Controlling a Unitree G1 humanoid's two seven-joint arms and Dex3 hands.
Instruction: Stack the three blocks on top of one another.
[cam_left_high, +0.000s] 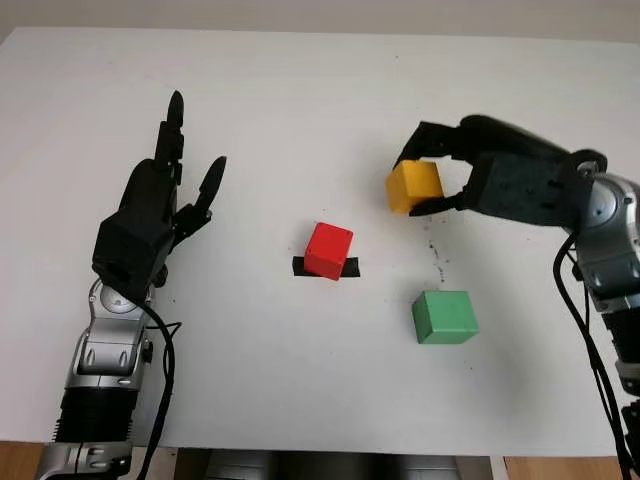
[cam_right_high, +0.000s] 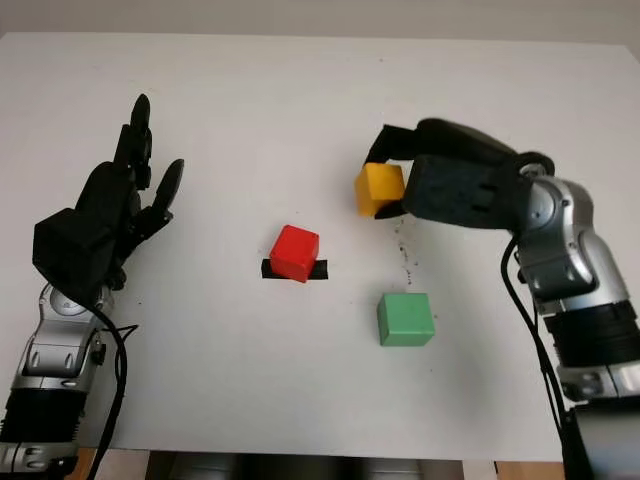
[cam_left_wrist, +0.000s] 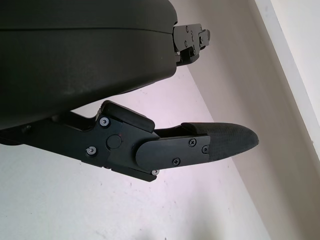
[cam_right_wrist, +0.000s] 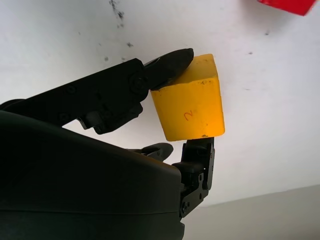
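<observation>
One yellow block (cam_left_high: 414, 186) is being pinched by the right hand (cam_left_high: 455, 180), at two o'clock from the red block (cam_left_high: 328, 250), probably for stacking; the left hand (cam_left_high: 150, 215) is waiting open.

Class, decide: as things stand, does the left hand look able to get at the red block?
Probably yes: the left hand is open, and only bare table lies between it and the red block. The right hand holds the yellow block off to the side.

We see a yellow block (cam_left_high: 413, 185), a red block (cam_left_high: 328, 249) on a black strip (cam_left_high: 300, 266), a green block (cam_left_high: 445, 317), a white table (cam_left_high: 300, 100) and black hands.
</observation>
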